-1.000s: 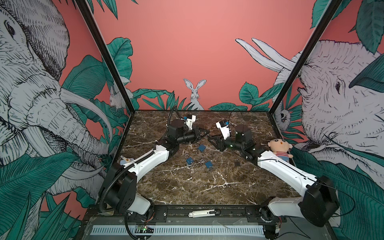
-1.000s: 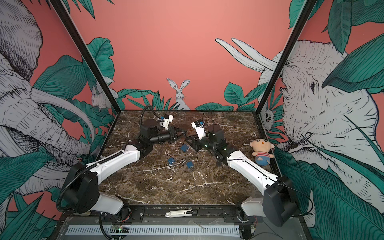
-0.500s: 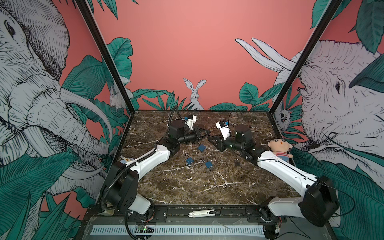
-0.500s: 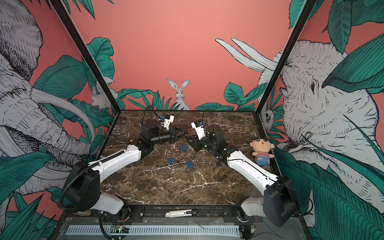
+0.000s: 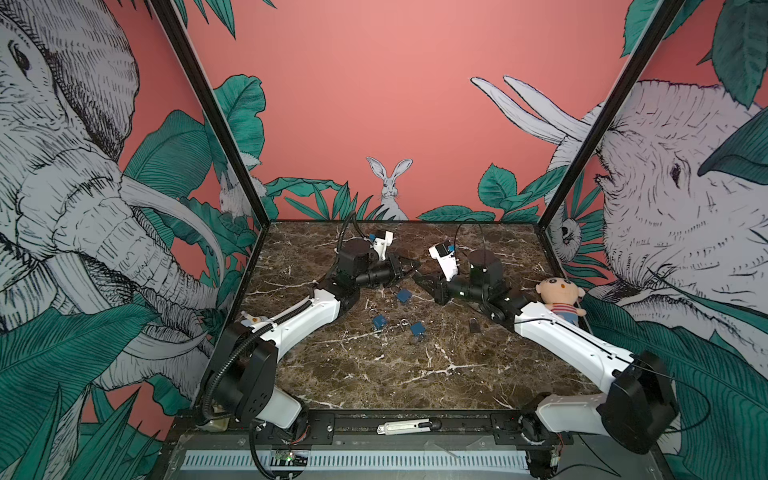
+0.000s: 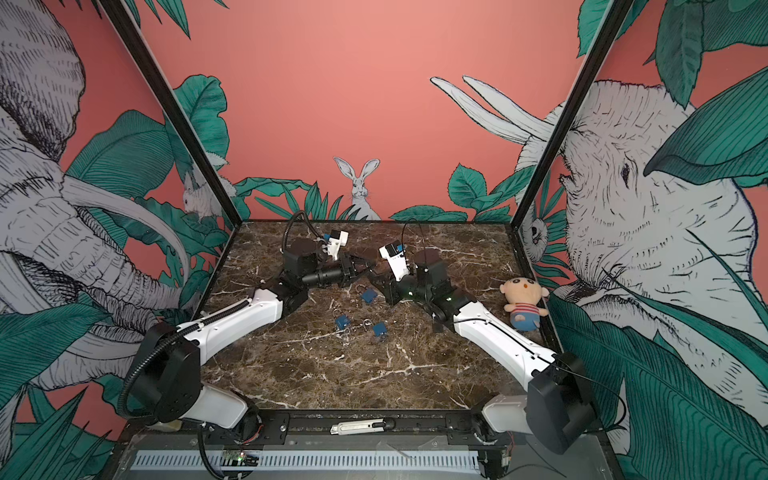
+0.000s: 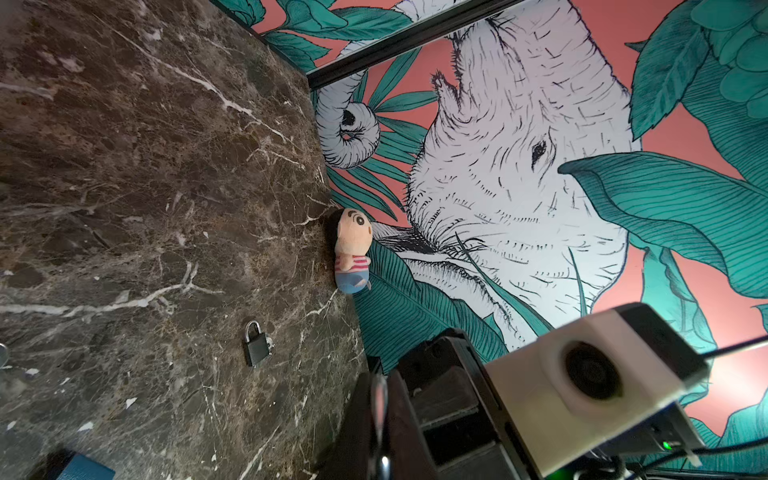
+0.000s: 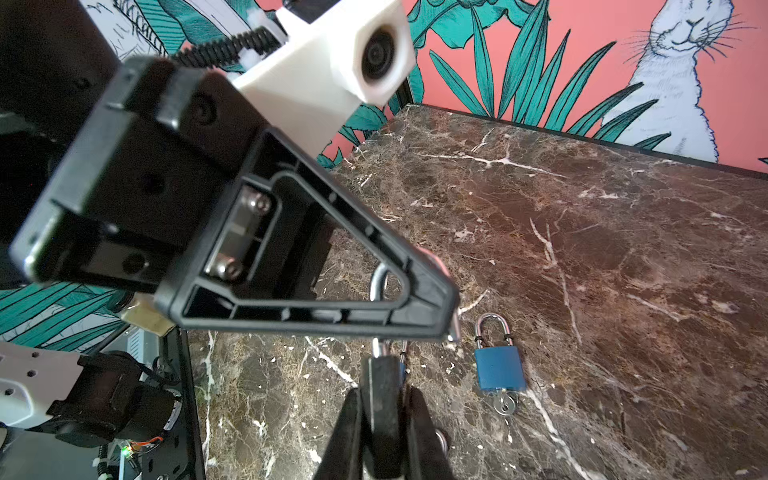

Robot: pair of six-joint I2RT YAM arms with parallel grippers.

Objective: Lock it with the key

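Note:
At the back middle of the marble table, my left gripper (image 5: 409, 270) (image 6: 368, 266) and right gripper (image 5: 419, 282) (image 6: 374, 276) meet tip to tip. In the left wrist view the left gripper (image 7: 379, 386) is shut on the key (image 7: 379, 401), a thin silvery strip seen edge-on between its fingers. In the right wrist view the key's tip (image 8: 454, 330) pokes out under the left gripper (image 8: 449, 320). There my right gripper (image 8: 382, 390) is shut on a black padlock (image 8: 381, 415). Its shackle (image 8: 380, 278) rises behind the left finger.
Three blue padlocks (image 5: 403, 296) (image 5: 379, 321) (image 5: 417, 329) lie on the table below the grippers; one (image 8: 498, 370) has a key in it. Another black padlock (image 5: 473, 325) (image 7: 257, 347) lies near the right arm. A plush doll (image 5: 561, 297) leans on the right wall. A utility knife (image 5: 407, 427) rests on the front rail.
Both grippers stay tip to tip at the back middle. The left wrist has shifted only slightly.

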